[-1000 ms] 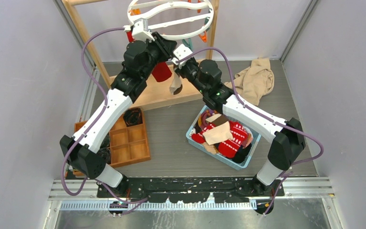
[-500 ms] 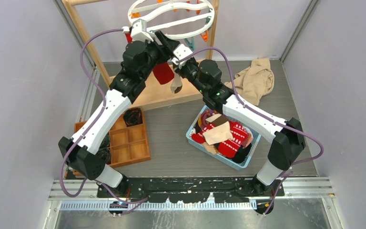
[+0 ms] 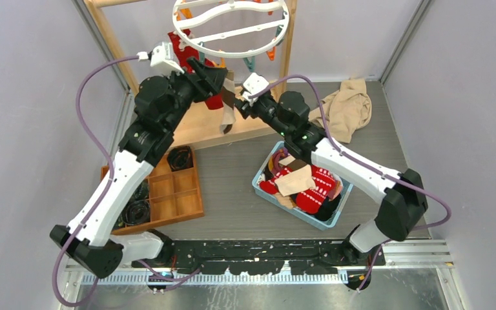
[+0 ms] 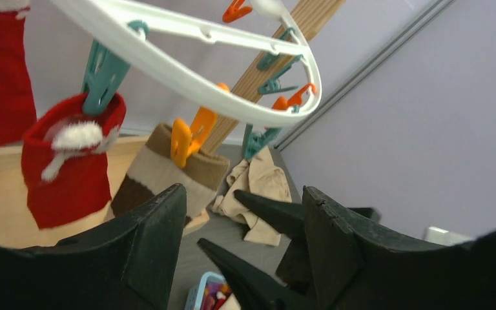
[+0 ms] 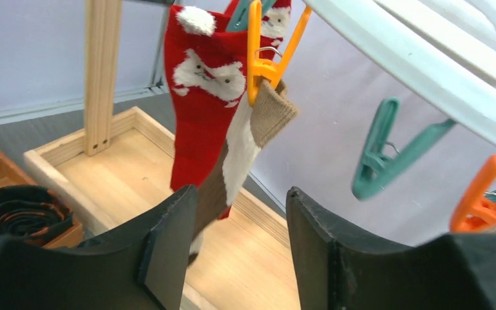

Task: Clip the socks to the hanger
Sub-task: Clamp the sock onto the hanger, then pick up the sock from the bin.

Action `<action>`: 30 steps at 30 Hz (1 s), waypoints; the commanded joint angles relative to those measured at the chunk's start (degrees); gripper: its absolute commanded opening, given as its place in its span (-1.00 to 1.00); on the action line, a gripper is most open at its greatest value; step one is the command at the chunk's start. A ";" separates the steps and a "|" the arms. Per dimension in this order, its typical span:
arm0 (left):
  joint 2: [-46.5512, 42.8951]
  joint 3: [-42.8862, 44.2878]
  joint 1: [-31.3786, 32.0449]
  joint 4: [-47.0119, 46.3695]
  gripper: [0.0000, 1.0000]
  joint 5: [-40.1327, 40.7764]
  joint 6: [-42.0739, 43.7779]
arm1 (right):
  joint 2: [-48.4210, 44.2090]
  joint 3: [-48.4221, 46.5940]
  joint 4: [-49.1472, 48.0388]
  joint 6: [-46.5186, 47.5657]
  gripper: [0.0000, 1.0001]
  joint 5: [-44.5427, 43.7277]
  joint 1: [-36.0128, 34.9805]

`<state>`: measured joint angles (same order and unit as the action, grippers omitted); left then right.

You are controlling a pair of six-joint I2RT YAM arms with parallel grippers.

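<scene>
The white ring hanger (image 3: pixel 288 22) hangs at the back. On it, an orange clip (image 5: pixel 261 58) holds a tan-and-brown sock (image 5: pixel 245 142), which hangs free beside a red Santa sock (image 5: pixel 200 97). A second red sock (image 4: pixel 71 174) hangs from a teal clip (image 4: pixel 100 71). My right gripper (image 5: pixel 242 194) is open and empty just to the right of the tan-and-brown sock (image 3: pixel 227 108). My left gripper (image 4: pixel 244 197) is open and empty too, below the ring's rim (image 4: pixel 187 74) and in front of the red socks. In the top view the left gripper (image 3: pixel 214 72) and right gripper (image 3: pixel 240 103) face each other.
A blue basket (image 3: pixel 266 165) full of socks sits in front of the right arm. A beige cloth (image 3: pixel 345 106) lies at the back right. A wooden compartment tray (image 3: pixel 174 194) with rolled socks is at the left. The tall wooden frame (image 3: pixel 113 39) carries the hanger.
My right gripper opened and let go of the tan-and-brown sock, which now hangs from the orange clip. My left gripper opened wider and drew back to the left with its arm.
</scene>
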<state>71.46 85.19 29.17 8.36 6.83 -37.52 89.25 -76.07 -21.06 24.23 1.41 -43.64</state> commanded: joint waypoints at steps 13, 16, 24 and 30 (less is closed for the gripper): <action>-28.50 -29.10 -0.08 -3.52 0.46 -17.37 -2.18 | -23.68 1.50 39.47 -12.15 0.65 34.59 11.18; -33.75 -37.79 -0.08 -7.86 0.48 -18.08 -7.78 | -26.67 0.34 52.93 -9.24 0.76 34.25 12.31; -39.93 -47.79 -0.08 -12.34 0.49 -16.80 -17.51 | -37.81 7.99 64.54 -9.28 0.86 31.68 20.74; -36.94 -46.84 -0.08 -11.47 0.47 -19.40 -19.94 | -40.68 13.81 68.90 -7.29 0.85 32.44 23.22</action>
<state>33.10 36.95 29.17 0.25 -9.52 -54.54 48.53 -64.38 42.52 15.11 32.95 -21.06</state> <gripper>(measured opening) 0.741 0.926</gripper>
